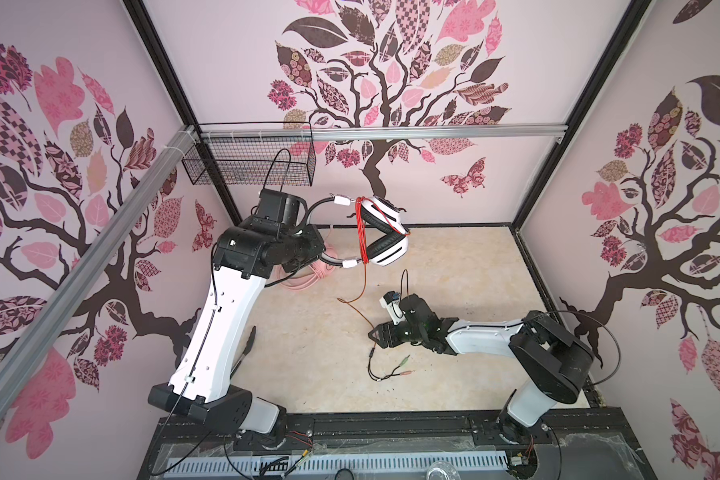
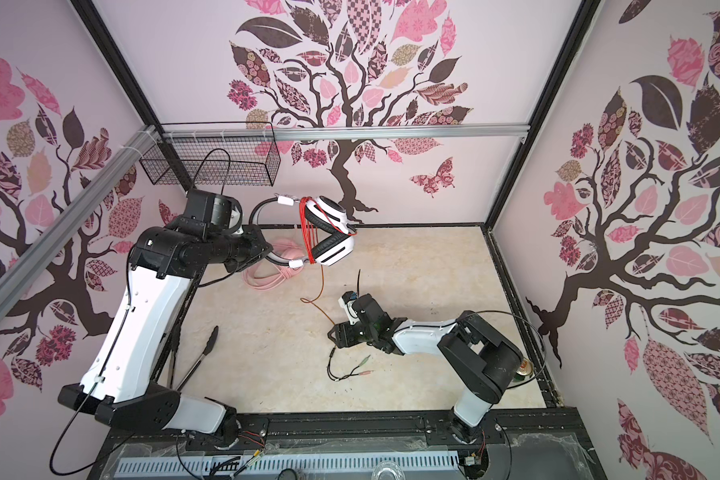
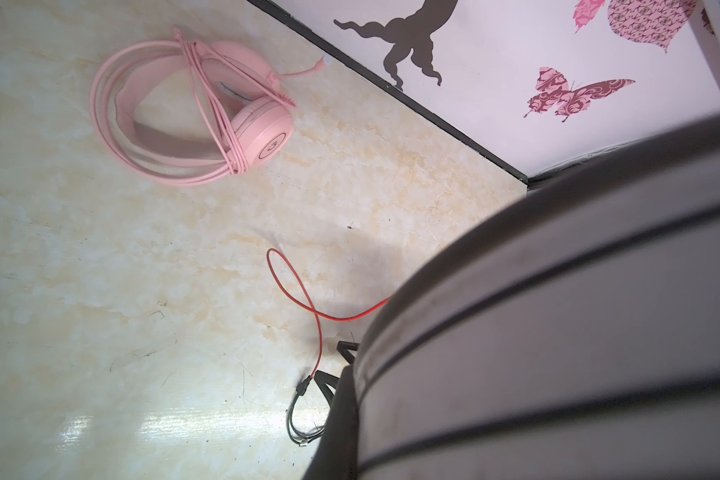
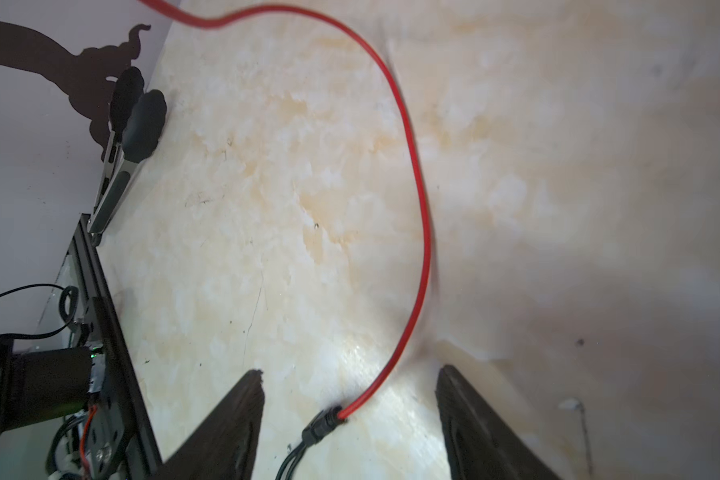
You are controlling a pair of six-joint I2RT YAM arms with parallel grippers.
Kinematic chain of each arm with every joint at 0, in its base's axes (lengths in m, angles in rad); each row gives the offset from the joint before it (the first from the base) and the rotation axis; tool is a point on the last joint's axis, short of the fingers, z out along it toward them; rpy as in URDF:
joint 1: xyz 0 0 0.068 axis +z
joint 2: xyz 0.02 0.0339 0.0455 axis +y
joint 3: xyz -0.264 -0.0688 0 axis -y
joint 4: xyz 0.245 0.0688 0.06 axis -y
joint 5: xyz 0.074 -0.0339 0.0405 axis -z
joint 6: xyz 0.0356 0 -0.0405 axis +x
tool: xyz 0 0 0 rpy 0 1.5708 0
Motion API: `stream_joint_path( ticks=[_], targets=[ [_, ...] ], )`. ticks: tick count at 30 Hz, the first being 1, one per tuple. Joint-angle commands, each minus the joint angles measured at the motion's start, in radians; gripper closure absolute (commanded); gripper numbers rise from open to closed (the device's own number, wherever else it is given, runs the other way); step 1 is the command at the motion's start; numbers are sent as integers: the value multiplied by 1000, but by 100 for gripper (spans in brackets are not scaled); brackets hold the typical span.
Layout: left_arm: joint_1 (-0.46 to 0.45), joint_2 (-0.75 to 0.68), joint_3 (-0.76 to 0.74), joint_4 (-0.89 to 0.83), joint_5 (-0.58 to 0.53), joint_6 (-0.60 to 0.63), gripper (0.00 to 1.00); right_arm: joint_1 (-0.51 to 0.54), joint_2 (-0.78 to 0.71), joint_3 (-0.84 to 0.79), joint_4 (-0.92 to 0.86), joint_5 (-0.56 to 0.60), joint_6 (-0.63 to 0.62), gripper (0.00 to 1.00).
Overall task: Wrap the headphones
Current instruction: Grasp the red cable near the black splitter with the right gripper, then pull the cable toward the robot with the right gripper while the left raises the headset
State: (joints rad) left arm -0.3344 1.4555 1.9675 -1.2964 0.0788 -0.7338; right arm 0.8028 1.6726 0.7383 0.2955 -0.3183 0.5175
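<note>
The white headset has black ear pads and a red cable (black at its plug end). The pink headset has a pink cable too. The table is cream, marbled; the walls are pale pink with brown trees.

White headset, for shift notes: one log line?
left gripper: shut on white black-padded headset, aloft | red cable: looped around it, tail on table | right gripper: open, straddling cable end | pink headset: wrapped

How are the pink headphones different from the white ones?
The pink headphones lie on the table; the white headphones are held up by the left hand. The pink cable looks fully wound; the red cable partly trails on the table. Both are over-ear headsets.
</note>
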Motion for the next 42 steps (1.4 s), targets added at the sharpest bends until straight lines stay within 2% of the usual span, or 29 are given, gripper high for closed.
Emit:
stream_joint_path(
  ticks=[1,6,11,13,15,18,22,24,29,33,37,42],
  targets=[
    [1,-24,25,65,12,-9,100,3,51,14,12,-93,123,32],
    [1,-29,24,59,15,-5,100,3,128,27,77,-169,174,35],
    [3,-34,23,61,16,-4,100,3,166,10,203,-210,222,45],
    [3,-33,18,64,20,-4,100,5,172,15,222,-219,212,53],
    [5,-32,14,65,26,-7,100,4,171,13,241,-225,197,74],
    [7,-29,11,72,38,-11,100,5,157,7,237,-223,158,99],
    [11,-25,14,79,55,-21,100,7,126,10,197,-227,91,100],
    [12,-18,21,96,60,-28,100,19,100,30,118,-227,38,100],
    [48,49,60,180,119,-74,100,168,-47,108,-250,-30,-206,100],
    [109,86,49,283,117,-149,100,310,-193,120,-425,175,-290,100],
    [152,156,106,305,36,-157,100,434,-340,138,-571,329,-298,100],
    [167,264,235,226,-159,-92,100,583,-452,234,-785,511,-287,100]
  ],
)
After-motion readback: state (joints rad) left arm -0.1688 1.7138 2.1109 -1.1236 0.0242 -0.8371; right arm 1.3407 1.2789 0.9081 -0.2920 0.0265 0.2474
